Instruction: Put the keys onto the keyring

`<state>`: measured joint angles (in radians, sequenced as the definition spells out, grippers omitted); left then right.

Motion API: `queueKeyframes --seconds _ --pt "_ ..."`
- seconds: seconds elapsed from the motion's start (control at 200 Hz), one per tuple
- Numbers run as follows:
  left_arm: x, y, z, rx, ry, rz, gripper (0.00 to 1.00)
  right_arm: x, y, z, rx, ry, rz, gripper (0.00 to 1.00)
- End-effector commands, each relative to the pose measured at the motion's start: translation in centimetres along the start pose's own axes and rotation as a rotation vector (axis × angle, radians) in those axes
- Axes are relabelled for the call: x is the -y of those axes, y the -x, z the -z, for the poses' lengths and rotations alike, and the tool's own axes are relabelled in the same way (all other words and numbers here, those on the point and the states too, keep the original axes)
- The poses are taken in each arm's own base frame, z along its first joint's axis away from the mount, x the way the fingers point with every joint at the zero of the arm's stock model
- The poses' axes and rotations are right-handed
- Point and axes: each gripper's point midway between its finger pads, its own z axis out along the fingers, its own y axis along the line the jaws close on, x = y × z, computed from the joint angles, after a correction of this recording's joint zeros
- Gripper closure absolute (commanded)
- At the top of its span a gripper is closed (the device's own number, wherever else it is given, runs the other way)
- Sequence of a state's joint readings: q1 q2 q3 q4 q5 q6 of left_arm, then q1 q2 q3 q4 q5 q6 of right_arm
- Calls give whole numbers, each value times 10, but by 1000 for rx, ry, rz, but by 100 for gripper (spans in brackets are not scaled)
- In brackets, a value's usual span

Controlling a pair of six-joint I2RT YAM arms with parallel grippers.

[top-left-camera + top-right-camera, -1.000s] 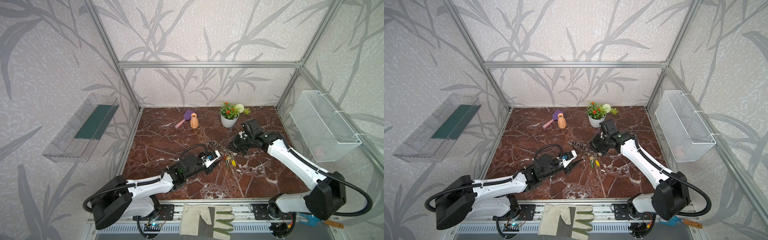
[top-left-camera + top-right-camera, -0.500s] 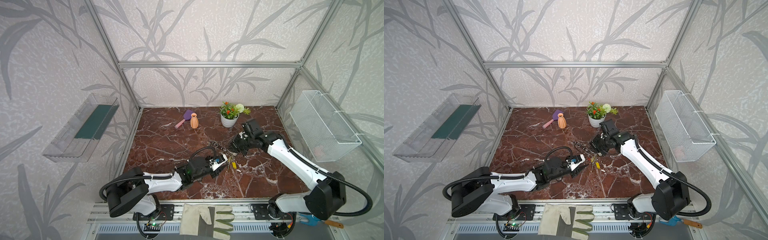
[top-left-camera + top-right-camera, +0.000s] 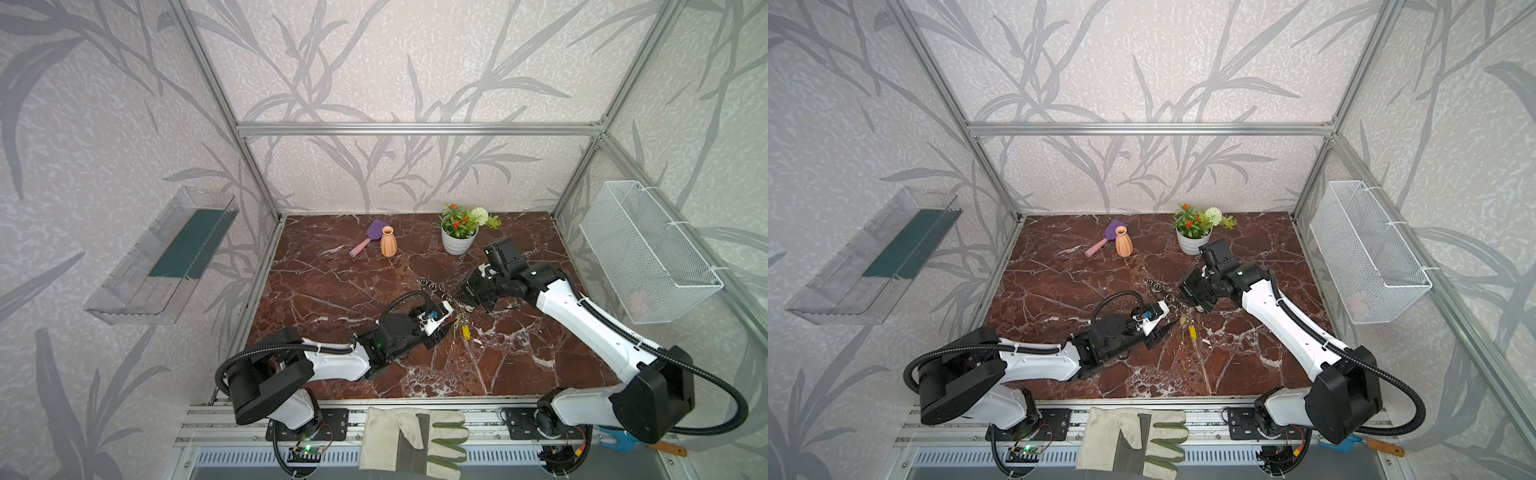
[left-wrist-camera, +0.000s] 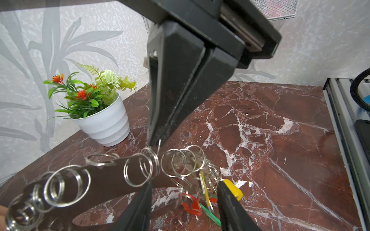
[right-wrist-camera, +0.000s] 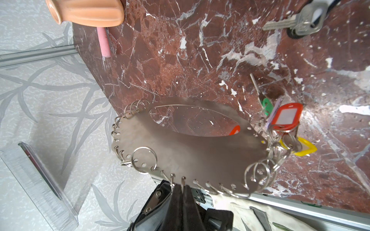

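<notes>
a red-brown marble tabletop (image 3: 332,286) inside a metal-framed booth with leaf-patterned walls, seen from above. two white and black robot arms reach toward its middle.

the right claw (image 5: 181,192) is clenched on the edge of the keyring (image 5: 190,154), its two black fingers pressed together among the small silver rings there. the left wrist view shows the same fingertips meeting at one ring. the keyring is a flat grey oval plate with a large oval hole and a fringe of split rings. it is held tilted above the tabletop, a little right of centre in both top views (image 3: 444,297).

the keys (image 5: 288,128) hang in a bunch from rings at the end of the plate nearest the left claw (image 4: 183,202). among them are a red tag (image 5: 286,118), a yellow tag (image 5: 304,149) and a green tag (image 5: 267,106). the lowest tags appear to lie on the tabletop.

the left claw is released, gripping nothing. its fingers (image 4: 138,208) are spread apart, with the red tag between them and the yellow tag just beside one finger.

at the back stand a white pot of artificial plants (image 3: 457,243) and an orange vase (image 3: 388,245), with a purple and pink utensil (image 3: 365,241) just beside the vase. a work glove (image 3: 411,440) lies on the front rail. a wire basket (image 3: 648,257) hangs on the right wall and a clear shelf (image 3: 166,257) on the left wall.
</notes>
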<state>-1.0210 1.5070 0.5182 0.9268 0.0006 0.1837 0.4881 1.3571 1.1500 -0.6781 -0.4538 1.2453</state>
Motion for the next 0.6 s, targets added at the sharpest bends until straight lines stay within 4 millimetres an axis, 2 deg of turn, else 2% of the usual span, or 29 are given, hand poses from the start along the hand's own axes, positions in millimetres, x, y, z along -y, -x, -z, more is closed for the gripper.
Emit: queueKeyframes --seconds 0.0,0.315,0.45,0.595 --pt "-3 21 -7 61 12 -7 45 -10 -7 9 -5 49 23 100" --pt "2 22 -6 76 -17 34 44 -9 -8 10 0 57 26 100" --pt "4 18 2 78 -19 77 44 -8 -6 8 4 50 21 100" --pt "25 9 10 50 -78 68 44 -9 -5 6 3 49 23 100"
